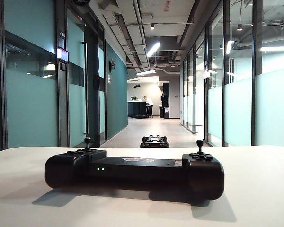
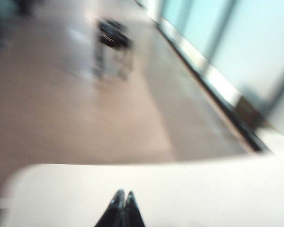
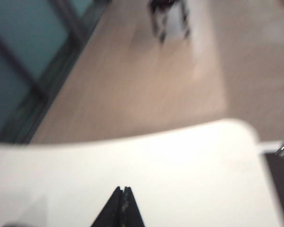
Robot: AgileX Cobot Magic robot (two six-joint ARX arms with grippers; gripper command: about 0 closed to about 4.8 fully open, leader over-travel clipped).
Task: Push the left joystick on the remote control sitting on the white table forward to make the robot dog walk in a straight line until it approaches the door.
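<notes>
Approaching stage: left gripper (image 2: 122, 193) and right gripper (image 3: 122, 189), tips pressed together, hovering above the white table (image 1: 255, 179); remote control (image 1: 132, 172) sitting mid-table; robot dog (image 1: 154, 141) waiting beyond the far edge. Next: nudging left joystick (image 1: 87, 142) forward.

Both my wrist views are smeared with blur. The small black four-legged robot dog (image 2: 114, 39) is a dark smudge there, and its body is cut off in my right wrist view (image 3: 169, 14). My closed left gripper (image 2: 122, 195) and right gripper (image 3: 122, 190) show only their tips.
</notes>
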